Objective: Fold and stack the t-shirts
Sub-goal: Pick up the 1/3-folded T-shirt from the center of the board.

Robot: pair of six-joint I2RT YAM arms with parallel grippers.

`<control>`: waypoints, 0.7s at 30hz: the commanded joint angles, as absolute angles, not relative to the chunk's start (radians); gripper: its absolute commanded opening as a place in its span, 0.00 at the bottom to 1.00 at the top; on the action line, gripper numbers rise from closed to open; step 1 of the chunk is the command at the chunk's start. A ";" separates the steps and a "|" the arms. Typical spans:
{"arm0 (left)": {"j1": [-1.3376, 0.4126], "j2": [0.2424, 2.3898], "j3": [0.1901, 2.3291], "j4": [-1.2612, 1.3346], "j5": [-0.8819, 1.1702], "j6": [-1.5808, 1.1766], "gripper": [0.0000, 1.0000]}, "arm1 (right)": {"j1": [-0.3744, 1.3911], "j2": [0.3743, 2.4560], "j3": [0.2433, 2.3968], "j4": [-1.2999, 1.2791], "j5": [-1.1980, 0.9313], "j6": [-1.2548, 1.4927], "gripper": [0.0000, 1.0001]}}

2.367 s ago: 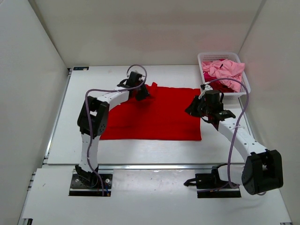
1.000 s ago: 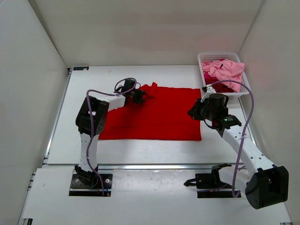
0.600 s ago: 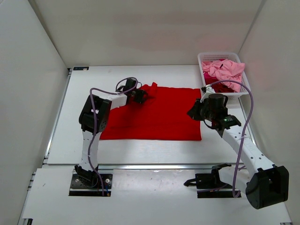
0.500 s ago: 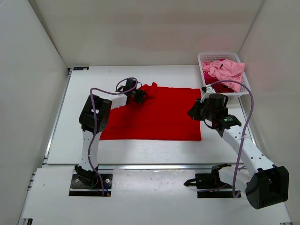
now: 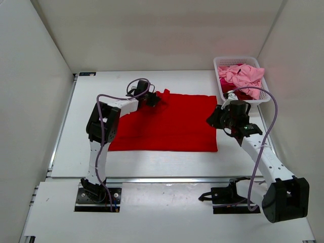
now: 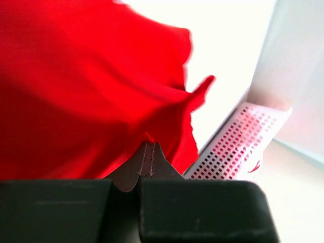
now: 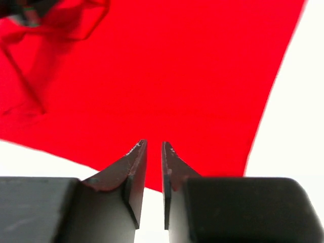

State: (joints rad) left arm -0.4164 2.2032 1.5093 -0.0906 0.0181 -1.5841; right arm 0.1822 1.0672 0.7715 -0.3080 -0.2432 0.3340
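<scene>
A bright red t-shirt (image 5: 167, 124) lies spread flat in the middle of the table. My left gripper (image 5: 153, 99) is at its far left corner, shut on a pinch of the red cloth (image 6: 76, 91), which rises in a fold to the fingertips (image 6: 149, 145). At the shirt's right edge my right gripper (image 5: 211, 119) hovers over the red cloth (image 7: 167, 66). Its jaws (image 7: 154, 144) stand a narrow gap apart with nothing between them. A light pink t-shirt (image 5: 243, 75) lies crumpled on top of darker red cloth (image 5: 245, 94) in the basket.
The white lattice basket (image 5: 235, 58) stands at the far right corner, close behind my right arm; its side wall (image 6: 238, 147) shows in the left wrist view. White walls enclose the table on three sides. Bare table surrounds the shirt.
My left gripper has shut on the shirt's far left corner. My right gripper has parted its jaws a little and drawn back to the right.
</scene>
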 commanded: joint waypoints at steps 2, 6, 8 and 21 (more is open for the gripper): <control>-0.393 2.111 1.606 -0.149 0.002 -1.479 0.00 | 0.104 1.146 0.819 -0.229 -0.230 0.333 0.16; -0.353 2.046 1.577 -0.149 0.026 -1.419 0.00 | 0.084 1.216 0.841 -0.152 -0.178 0.348 0.17; -0.318 2.007 1.548 -0.149 0.044 -1.370 0.00 | 0.062 1.253 0.839 -0.109 -0.155 0.365 0.19; -0.190 1.920 1.513 -0.094 0.163 -1.212 0.00 | 0.086 1.439 0.739 0.064 0.063 0.495 0.23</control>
State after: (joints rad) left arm -0.1783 1.9537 1.4876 -0.1192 0.1059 -1.2625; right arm 0.0727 1.4662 0.7662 -0.0338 -0.0078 0.4454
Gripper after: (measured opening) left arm 0.023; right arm 0.223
